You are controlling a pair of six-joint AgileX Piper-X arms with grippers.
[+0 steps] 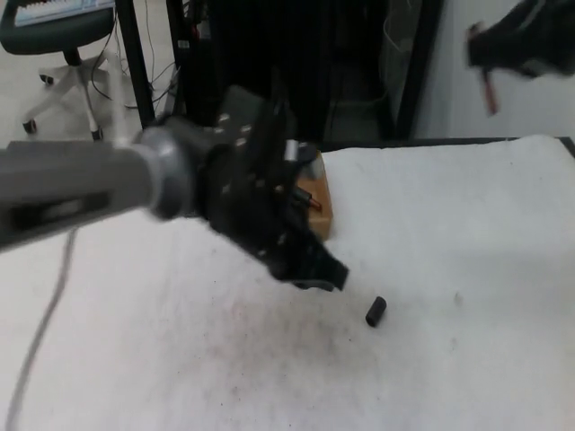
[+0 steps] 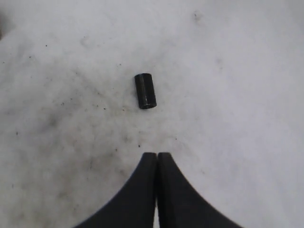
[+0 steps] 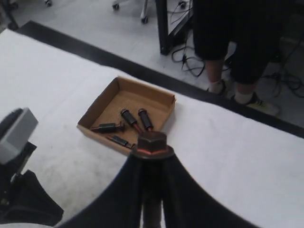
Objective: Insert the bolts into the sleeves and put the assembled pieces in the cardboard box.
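White cloth (image 1: pixel 467 233) covers the bench. Nearest, the left gripper (image 2: pixel 157 156) hangs low over it, its two fingers pressed together with nothing between them. Just beyond the tips and apart from them, a black sleeve (image 2: pixel 145 90) lies on its side on the cloth. Farther back, toward the bench's far edge, the cardboard box (image 3: pixel 116 102) holds four assembled pieces (image 3: pixel 145 118) lying flat. The right gripper (image 3: pixel 152 160) is raised high over the far side, clamped on a bolt (image 3: pixel 152 141) whose hex head sticks out past the fingertips.
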